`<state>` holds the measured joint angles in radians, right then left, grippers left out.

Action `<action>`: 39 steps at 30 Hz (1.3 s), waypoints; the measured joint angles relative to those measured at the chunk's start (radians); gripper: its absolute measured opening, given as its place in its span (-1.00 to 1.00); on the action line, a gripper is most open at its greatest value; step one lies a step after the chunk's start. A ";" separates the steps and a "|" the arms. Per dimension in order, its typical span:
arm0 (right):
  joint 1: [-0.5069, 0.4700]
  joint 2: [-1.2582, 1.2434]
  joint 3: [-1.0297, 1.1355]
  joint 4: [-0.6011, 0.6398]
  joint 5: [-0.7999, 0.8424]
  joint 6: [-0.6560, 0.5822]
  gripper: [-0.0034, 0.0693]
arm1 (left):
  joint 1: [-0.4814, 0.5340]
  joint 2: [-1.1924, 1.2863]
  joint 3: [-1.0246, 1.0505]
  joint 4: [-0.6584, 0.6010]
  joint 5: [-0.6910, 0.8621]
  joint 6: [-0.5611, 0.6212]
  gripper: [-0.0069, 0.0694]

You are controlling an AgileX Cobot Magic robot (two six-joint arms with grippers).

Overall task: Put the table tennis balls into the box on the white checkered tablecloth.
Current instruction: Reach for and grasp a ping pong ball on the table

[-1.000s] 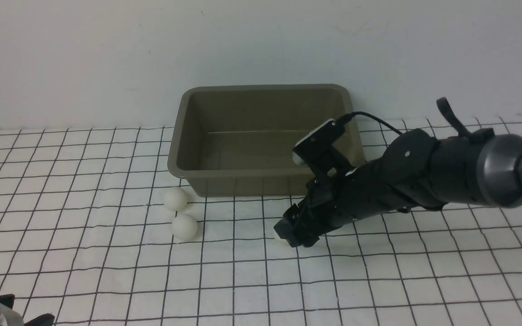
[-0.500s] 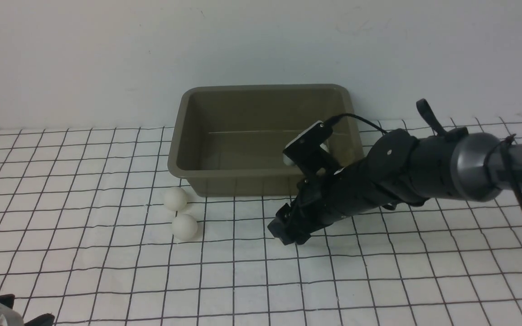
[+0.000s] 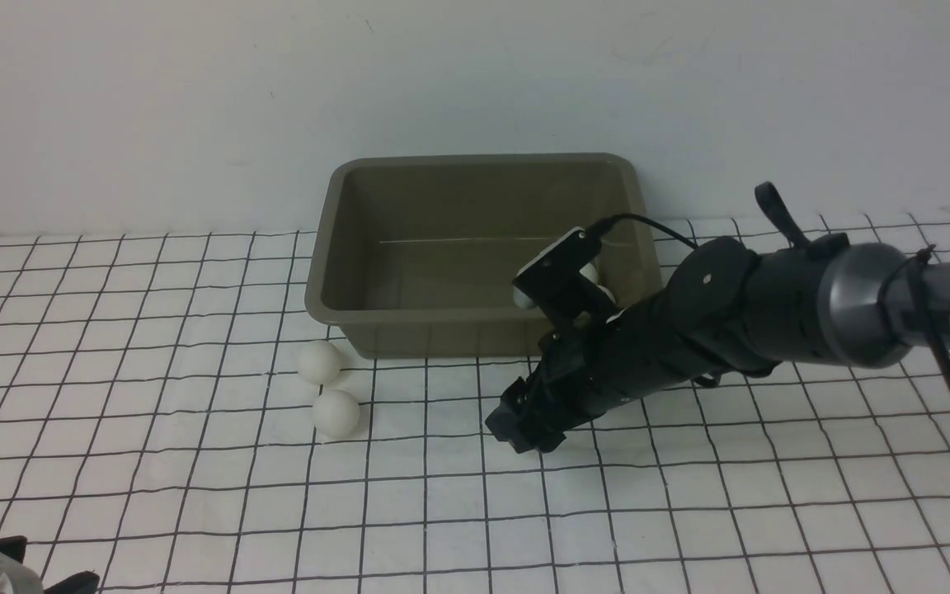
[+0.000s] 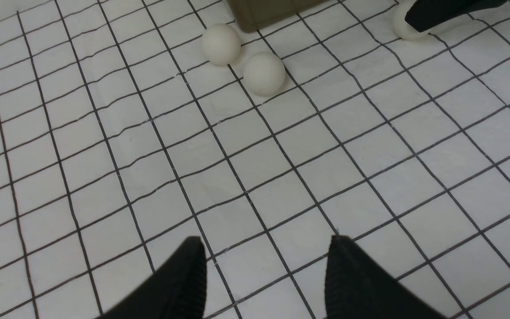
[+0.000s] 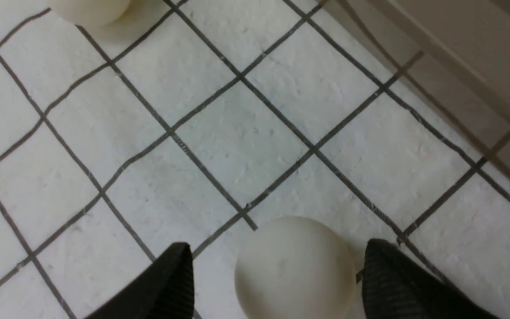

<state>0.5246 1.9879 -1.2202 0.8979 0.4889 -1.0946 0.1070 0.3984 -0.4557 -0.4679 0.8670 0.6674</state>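
Right gripper astride one table tennis ball

The white checkered tablecloth carries the box just beyond my right gripper. One ball lies on the cloth between its fingers. A second ball and a third ball lie together off to its left.

I see the box, an olive-grey tub with rounded corners and a flared rim. It stands upright and open at 12 o'clock on the white checkered tablecloth, which lies slightly wrinkled. One table tennis ball, matte white, rests on the cloth at the box's 7 o'clock, just off its near corner. A second ball sits just beside it at its 5 o'clock. A third ball lies on the cloth at the box's 6 o'clock, between the spread fingers of the right claw.
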 joint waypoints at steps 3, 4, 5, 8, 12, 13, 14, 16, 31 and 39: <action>0.000 0.000 0.000 0.000 0.001 0.000 0.36 | 0.000 0.000 0.000 0.000 0.000 0.000 0.06; 0.000 0.000 0.000 0.000 0.001 0.000 0.36 | 0.000 0.000 0.000 0.000 0.000 0.000 0.06; 0.000 0.000 0.000 0.000 0.001 0.000 0.36 | 0.000 0.000 0.000 0.000 0.000 0.000 0.06; 0.000 0.000 0.000 0.000 -0.002 0.000 0.36 | 0.000 0.000 0.000 0.000 0.000 0.000 0.06; 0.000 0.015 -0.001 0.000 -0.009 0.000 0.36 | 0.000 0.000 0.000 0.000 0.000 0.000 0.06; 0.000 0.021 -0.001 0.000 -0.010 0.000 0.36 | 0.000 0.000 0.000 0.000 0.000 0.000 0.06; 0.000 0.024 -0.001 0.000 -0.011 0.000 0.36 | 0.000 0.000 0.000 0.000 0.000 0.000 0.06; 0.000 0.033 -0.001 0.000 -0.012 0.000 0.36 | 0.000 0.000 0.000 0.000 0.000 0.000 0.06; 0.000 0.027 -0.001 -0.001 -0.010 -0.025 0.06 | 0.000 0.000 0.000 0.000 0.000 0.000 0.06; 0.000 -0.137 -0.001 -0.083 0.077 0.010 0.06 | 0.000 0.000 0.000 0.000 0.000 0.000 0.06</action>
<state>0.5246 1.8507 -1.2210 0.8153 0.5656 -1.0848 0.1070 0.3984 -0.4557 -0.4674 0.8670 0.6674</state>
